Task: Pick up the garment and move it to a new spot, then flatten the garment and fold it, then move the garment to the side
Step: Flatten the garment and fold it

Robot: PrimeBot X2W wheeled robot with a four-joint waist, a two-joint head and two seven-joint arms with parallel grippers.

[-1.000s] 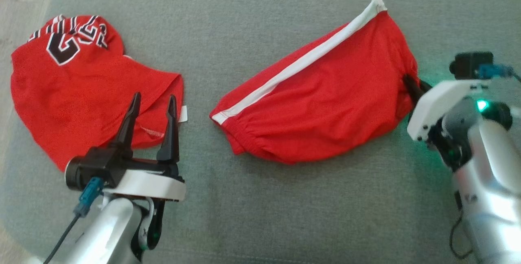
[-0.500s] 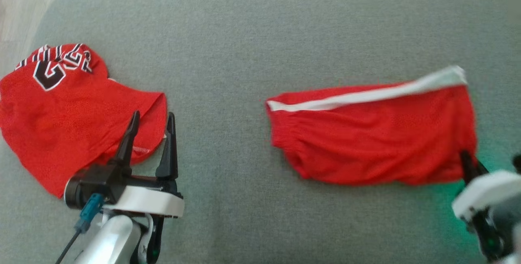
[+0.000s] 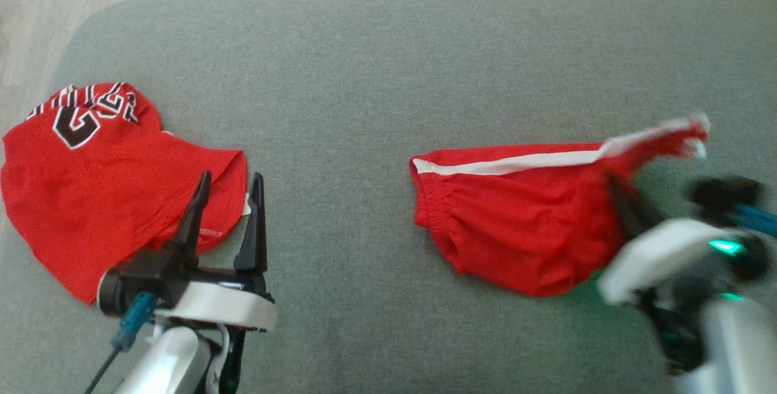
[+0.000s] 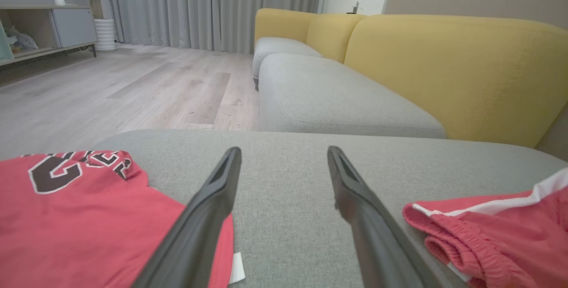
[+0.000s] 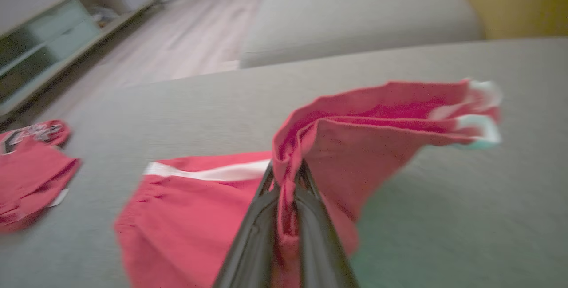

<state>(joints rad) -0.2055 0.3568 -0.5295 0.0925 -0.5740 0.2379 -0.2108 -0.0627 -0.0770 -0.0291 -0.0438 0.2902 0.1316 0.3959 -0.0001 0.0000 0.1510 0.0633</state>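
Observation:
The garment, red shorts (image 3: 516, 218) with a white side stripe, lies on the grey cushion (image 3: 364, 78) at the right, waistband to the left. My right gripper (image 3: 616, 187) is shut on the leg end of the shorts (image 5: 199, 217). It holds that end lifted off the cushion, so the fabric bunches between the fingers (image 5: 253, 234) and the hem flares to the right. My left gripper (image 3: 230, 178) stands open and holds nothing. Its fingers lie over the near edge of a red jersey (image 3: 91, 181). From the left wrist, the left gripper (image 4: 284, 150) points between jersey (image 4: 66, 217) and shorts (image 4: 497, 234).
The red jersey with black and white lettering lies at the cushion's left end. A second grey seat (image 4: 333, 101) and a yellow sofa back (image 4: 466, 66) stand beyond the far edge. Wooden floor (image 4: 111, 84) and a low cabinet (image 4: 44, 26) are to the left.
The camera has shifted. My right gripper has dragged the shorts to the right across the cushion, then lifted their leg end and carried it leftward. The left arm has stayed put.

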